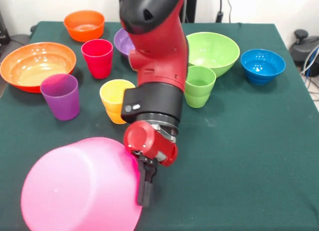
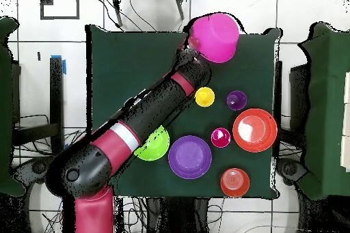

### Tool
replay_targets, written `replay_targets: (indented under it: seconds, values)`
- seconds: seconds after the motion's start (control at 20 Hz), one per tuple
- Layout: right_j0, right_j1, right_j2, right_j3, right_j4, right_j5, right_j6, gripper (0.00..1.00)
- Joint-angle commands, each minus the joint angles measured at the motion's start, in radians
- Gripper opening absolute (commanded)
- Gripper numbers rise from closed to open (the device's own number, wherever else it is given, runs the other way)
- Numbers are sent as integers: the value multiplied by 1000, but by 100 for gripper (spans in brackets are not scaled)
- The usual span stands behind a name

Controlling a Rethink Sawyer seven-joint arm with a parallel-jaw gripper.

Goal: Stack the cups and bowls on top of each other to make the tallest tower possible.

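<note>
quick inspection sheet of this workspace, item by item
surface: dark green table, cloth-covered, no spills seen
bowls: pink bowl tipped up at the near edge in the front view, against the gripper; large orange bowl, small orange bowl, purple bowl, lime green bowl, blue bowl all upright, unstacked
cups: red cup, purple cup, yellow cup, green cup upright, each alone
clutter: nothing seen
gripper: gripper at the pink bowl's rim; shut
cables: cables off the table's edge
surroundings: tiled floor, dark furniture round the table
</note>
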Motion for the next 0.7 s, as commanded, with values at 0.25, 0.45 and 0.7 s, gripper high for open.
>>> replay_targets:
  seconds: [0.25, 0.45, 0.7]
  values:
    - [43, 49, 175, -15, 112, 183, 92, 0]
    - [56, 25, 207, -21, 63, 256, 118, 100]
    - [58, -31, 296, -28, -16, 328, 142, 100]
